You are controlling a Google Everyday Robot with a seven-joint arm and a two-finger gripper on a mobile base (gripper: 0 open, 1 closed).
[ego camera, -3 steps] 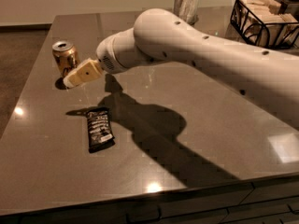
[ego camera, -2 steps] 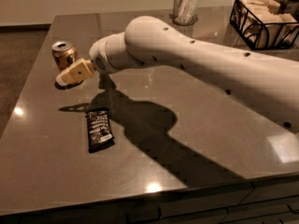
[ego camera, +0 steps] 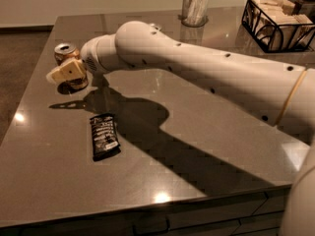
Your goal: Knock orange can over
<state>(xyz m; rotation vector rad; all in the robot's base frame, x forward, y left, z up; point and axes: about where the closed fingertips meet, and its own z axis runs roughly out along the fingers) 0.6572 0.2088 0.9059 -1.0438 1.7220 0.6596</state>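
The orange can [ego camera: 66,53] stands upright near the table's left edge, silver top up. My gripper [ego camera: 63,73] reaches in from the right on a thick white arm. Its cream-coloured fingers [ego camera: 66,71] sit right in front of the can and cover its lower part, at or very close to its side.
A black snack packet [ego camera: 104,136] lies flat on the grey table [ego camera: 206,146], nearer the front than the can. A clear cup [ego camera: 195,6] stands at the back. A black wire basket [ego camera: 278,16] with packets is at the back right. The table's left edge is close to the can.
My gripper has moved left and slightly back, from a spot to the right of the can to right in front of it. The can still stands upright.
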